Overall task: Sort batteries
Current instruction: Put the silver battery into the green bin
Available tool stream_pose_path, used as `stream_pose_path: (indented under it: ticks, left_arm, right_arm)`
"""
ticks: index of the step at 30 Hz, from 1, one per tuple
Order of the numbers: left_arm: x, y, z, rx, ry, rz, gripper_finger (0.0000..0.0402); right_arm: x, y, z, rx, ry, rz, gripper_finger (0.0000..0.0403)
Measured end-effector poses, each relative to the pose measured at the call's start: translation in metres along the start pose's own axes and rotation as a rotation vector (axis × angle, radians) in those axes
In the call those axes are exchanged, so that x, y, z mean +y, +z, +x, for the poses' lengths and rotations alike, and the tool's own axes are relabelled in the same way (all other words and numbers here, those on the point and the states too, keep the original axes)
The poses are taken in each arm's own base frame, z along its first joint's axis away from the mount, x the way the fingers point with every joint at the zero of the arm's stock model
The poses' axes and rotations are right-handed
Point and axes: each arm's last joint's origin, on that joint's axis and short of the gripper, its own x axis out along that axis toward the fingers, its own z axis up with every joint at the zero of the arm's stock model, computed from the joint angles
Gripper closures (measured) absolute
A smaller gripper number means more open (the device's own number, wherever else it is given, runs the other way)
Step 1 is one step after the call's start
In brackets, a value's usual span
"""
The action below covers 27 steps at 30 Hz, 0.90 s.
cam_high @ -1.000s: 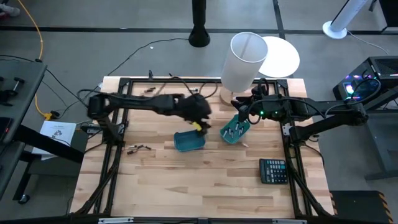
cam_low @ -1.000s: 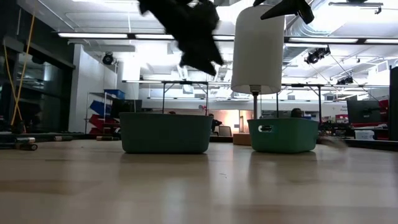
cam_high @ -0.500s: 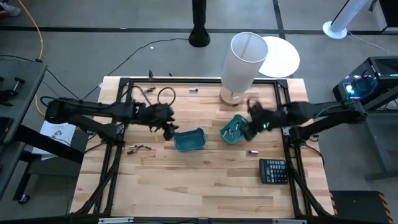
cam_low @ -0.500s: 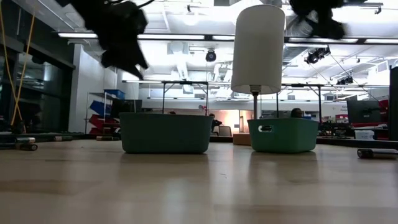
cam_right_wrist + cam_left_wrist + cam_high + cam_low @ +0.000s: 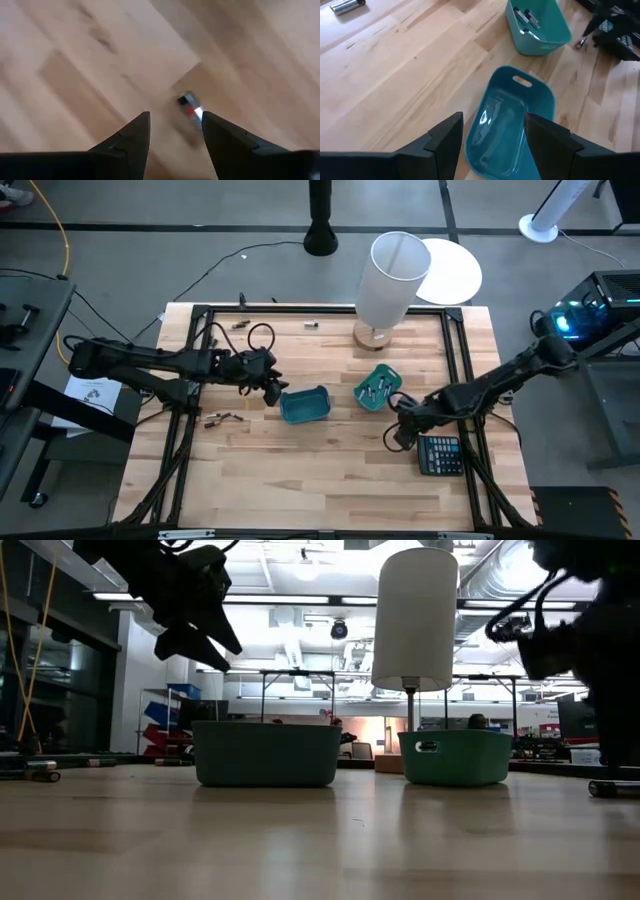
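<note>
My left gripper (image 5: 272, 388) (image 5: 492, 120) hangs open above the table, just left of the empty teal bin (image 5: 305, 404) (image 5: 515, 120). The green bin (image 5: 378, 387) (image 5: 537, 25) to its right holds several batteries. My right gripper (image 5: 402, 430) (image 5: 175, 116) is open and low over the wood beside the calculator (image 5: 438, 452). One loose battery (image 5: 190, 107) (image 5: 612, 787) lies flat on the table just ahead of its fingertips, untouched. More batteries (image 5: 222, 418) (image 5: 40, 770) lie near the table's left side.
A white lamp (image 5: 392, 280) stands at the far edge behind the green bin. Stray batteries (image 5: 238, 324) lie along the far edge, with another (image 5: 312, 324) beside them. Dark frame rails (image 5: 460, 360) run along both table sides. Bare wood spreads toward the near edge.
My left gripper has drawn back from above the teal bin toward the table's left. My right gripper has swung from the green bin toward the near edge and come down beside the calculator. A loose battery has rolled rightward along the table.
</note>
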Motion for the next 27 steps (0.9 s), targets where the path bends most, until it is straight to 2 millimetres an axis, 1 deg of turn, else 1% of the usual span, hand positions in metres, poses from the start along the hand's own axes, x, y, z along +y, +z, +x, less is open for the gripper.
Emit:
stream_pose_path:
  ticks: [4, 9, 12, 14, 16, 18, 19, 23, 25, 27]
  left_arm:
    - [0.0, 0.0, 0.0, 0.0, 0.0, 0.0, 0.0202]
    - [0.0, 0.0, 0.0, 0.001, 0.0, 0.0, 0.0202]
    - [0.0, 0.0, 0.0, 0.001, 0.001, 0.0, 0.0202]
    - [0.0, 0.0, 0.0, 0.001, -0.001, 0.0, 0.0202]
    - [-0.001, 0.002, -0.002, -0.004, -0.013, -0.002, 0.0202]
    - [-0.004, 0.008, -0.008, -0.03, -0.034, 0.005, 0.0202]
    - [-0.006, 0.013, -0.013, -0.047, -0.046, 0.014, 0.0202]
    - [-0.009, 0.027, -0.034, -0.132, -0.064, 0.057, 0.0202]
    - [-0.009, 0.034, -0.045, -0.19, -0.055, 0.074, 0.0202]
    - [-0.009, 0.037, -0.055, -0.226, -0.056, 0.078, 0.0202]
  right_arm:
    - [0.001, -0.001, 0.015, 0.045, -0.07, -0.108, 0.0238]
    - [0.0, -0.002, 0.035, 0.105, -0.187, -0.205, 0.0257]
    - [0.0, -0.002, 0.041, 0.111, -0.226, -0.242, 0.0267]
    - [0.001, -0.001, 0.04, 0.103, -0.244, -0.25, 0.0284]
    - [0.003, 0.002, 0.036, 0.093, -0.259, -0.249, 0.0324]
    - [0.009, 0.008, 0.025, 0.058, -0.248, -0.268, 0.0372]
    - [0.011, 0.013, 0.019, 0.015, -0.265, -0.289, 0.0382]
    - [0.03, 0.035, -0.021, -0.187, -0.232, -0.271, 0.0363]
    - [0.032, 0.046, -0.033, -0.286, -0.271, -0.244, 0.0361]
    - [0.032, 0.061, -0.042, -0.384, -0.281, -0.196, 0.0362]
